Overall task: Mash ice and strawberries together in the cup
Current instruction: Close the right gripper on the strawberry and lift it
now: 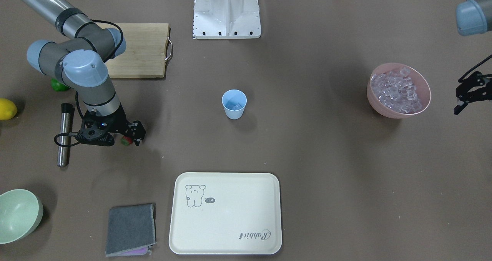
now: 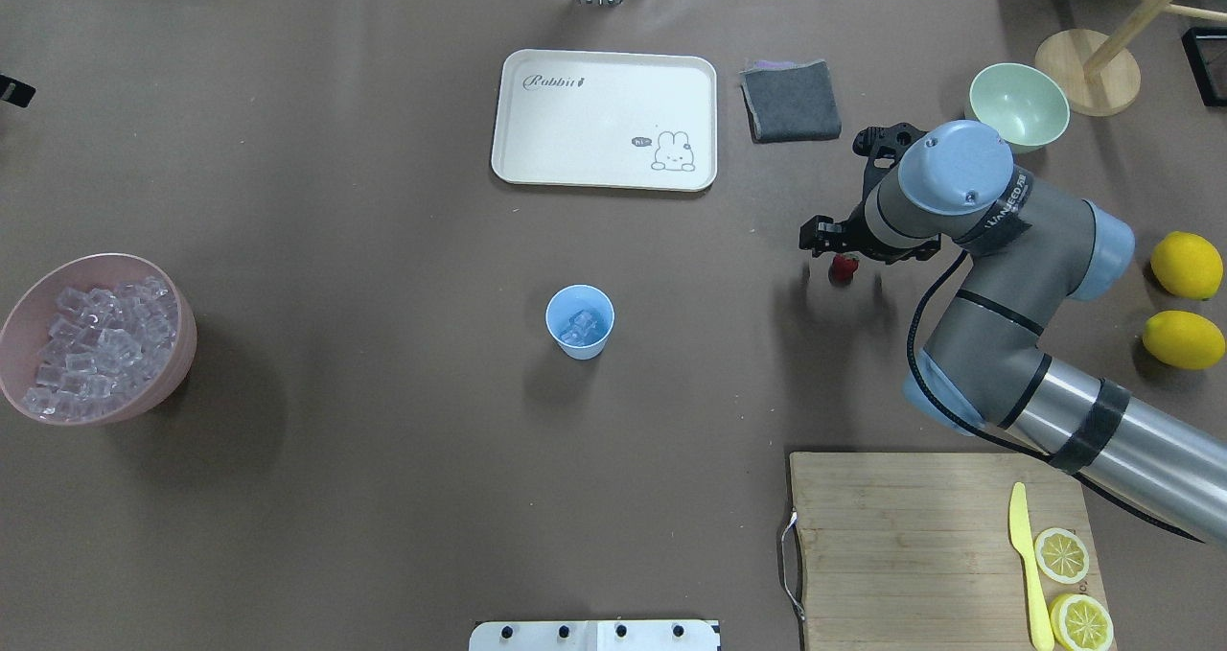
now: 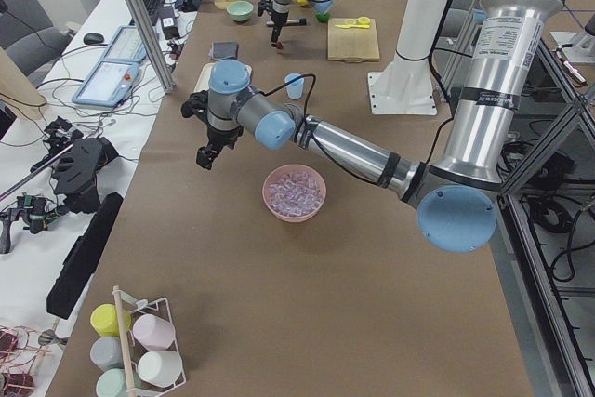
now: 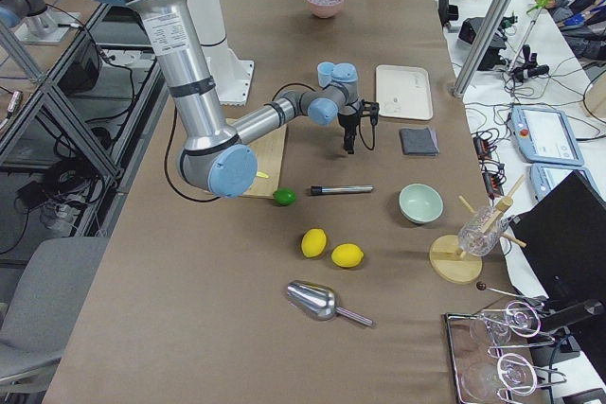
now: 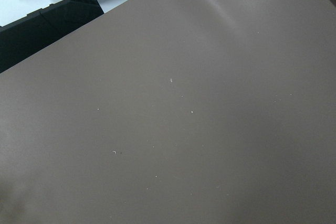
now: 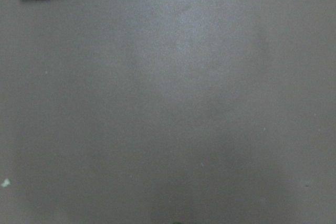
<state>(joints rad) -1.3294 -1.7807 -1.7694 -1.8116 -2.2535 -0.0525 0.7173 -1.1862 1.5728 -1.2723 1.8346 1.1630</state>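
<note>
— Any writing you can make out?
— The tray says "Rabbit" in one corner. A little speech bubble beside its drawn rabbit reads "hi~". The arm band lettering is too small to read.

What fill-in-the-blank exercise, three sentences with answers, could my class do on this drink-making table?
The cup already contains some ____.
The right gripper is closing on a strawberry coloured ____.
The pink bowl stands on the robot's ____ side.
Missing words: ice; red; left.
</note>
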